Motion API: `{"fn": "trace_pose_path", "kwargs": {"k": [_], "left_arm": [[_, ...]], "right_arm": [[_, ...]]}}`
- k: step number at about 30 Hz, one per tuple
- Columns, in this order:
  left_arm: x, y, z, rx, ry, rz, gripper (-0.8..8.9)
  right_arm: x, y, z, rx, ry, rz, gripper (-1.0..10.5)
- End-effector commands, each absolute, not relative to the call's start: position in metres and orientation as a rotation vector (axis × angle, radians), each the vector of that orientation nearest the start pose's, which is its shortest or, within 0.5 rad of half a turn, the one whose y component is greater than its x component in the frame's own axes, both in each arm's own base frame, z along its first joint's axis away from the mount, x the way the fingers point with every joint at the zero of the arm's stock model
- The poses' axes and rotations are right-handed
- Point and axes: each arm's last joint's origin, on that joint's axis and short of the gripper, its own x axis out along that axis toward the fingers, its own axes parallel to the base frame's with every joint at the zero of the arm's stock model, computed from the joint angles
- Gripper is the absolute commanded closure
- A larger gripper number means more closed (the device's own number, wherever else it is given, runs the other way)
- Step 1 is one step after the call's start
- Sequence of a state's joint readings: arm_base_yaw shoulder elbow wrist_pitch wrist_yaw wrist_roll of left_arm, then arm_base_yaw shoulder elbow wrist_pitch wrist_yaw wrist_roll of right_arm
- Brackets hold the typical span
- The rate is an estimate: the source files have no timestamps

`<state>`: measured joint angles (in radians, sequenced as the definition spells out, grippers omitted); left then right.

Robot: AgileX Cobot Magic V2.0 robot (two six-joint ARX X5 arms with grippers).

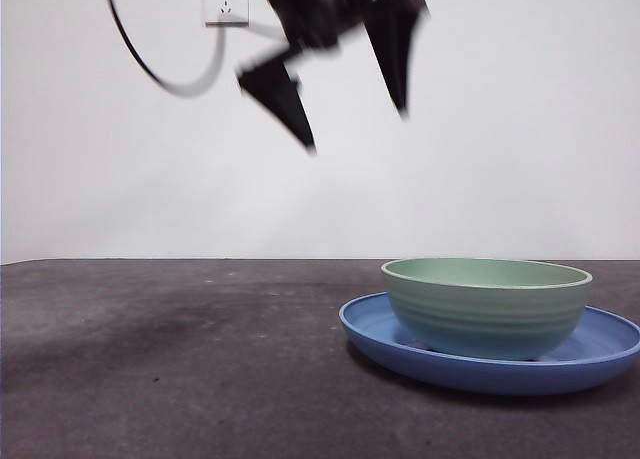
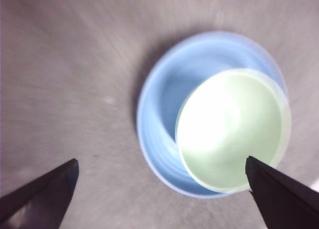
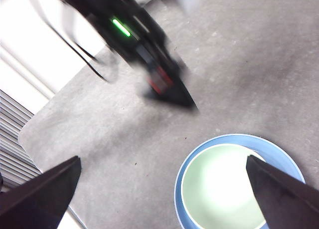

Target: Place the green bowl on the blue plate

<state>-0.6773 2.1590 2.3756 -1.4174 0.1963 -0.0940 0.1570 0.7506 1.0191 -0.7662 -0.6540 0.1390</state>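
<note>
The green bowl (image 1: 487, 306) already sits inside the blue plate (image 1: 600, 349), upright, on the dark bench (image 1: 180, 359). From my left wrist view the bowl (image 2: 232, 129) is not centred: it lies toward four o'clock on the plate (image 2: 164, 104), its rim close to the plate's edge on that side, with a wide blue crescent bare from about eight to twelve o'clock.

My left pincer (image 2: 159, 189) is released and empty, jaws spread wide, high above the bench and blurred. In the front view it hangs at about eleven o'clock from the bowl, well apart (image 1: 345, 89). My right pincer (image 3: 162, 184) is also released and holds nothing, and it looks down on the bowl (image 3: 222, 189) and plate (image 3: 281, 156) from above.

The placing looks done to me, so the risks lie in leaving. The off-centre seat is the main one: a knock from a jaw tip or the trailing cable (image 1: 150, 69) could slide the glossy bowl up over the shallow rim and tip it. Both arms hang over the same patch, so a careless retreat could also bring them together above the crockery.
</note>
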Motion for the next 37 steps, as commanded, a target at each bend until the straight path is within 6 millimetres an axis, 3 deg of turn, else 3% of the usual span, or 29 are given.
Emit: {"fn": "trace_pose_path", "kwargs": {"k": [1,4,6,14,21,25,31,37], "left_arm": [[0.303,-0.245,0.398,0.191,1.116,-0.73,1.51],[0.267,-0.211,0.44,0.173,1.006,-0.746,1.53],[0.249,-0.195,0.452,0.178,0.974,-0.755,1.53],[0.172,-0.137,0.466,0.207,0.823,-0.805,1.53],[0.108,-0.089,0.44,0.187,0.59,-0.836,1.53],[0.084,-0.07,0.417,0.159,0.512,-0.838,1.53],[0.062,-0.054,0.38,0.127,0.513,-0.83,1.53],[0.055,-0.049,0.369,0.128,0.518,-0.829,1.53]], "right_arm": [[0.123,0.038,0.369,0.258,0.533,0.763,2.9],[0.123,0.038,0.369,0.258,0.533,0.763,2.9],[0.123,0.038,0.369,0.258,0.533,0.763,2.9],[0.123,0.038,0.369,0.259,0.536,0.763,2.9],[0.122,0.038,0.368,0.26,0.546,0.762,2.9],[0.122,0.038,0.368,0.261,0.547,0.762,2.9],[0.122,0.038,0.368,0.256,0.546,0.763,2.9],[0.122,0.038,0.368,0.255,0.546,0.763,2.9]]}}
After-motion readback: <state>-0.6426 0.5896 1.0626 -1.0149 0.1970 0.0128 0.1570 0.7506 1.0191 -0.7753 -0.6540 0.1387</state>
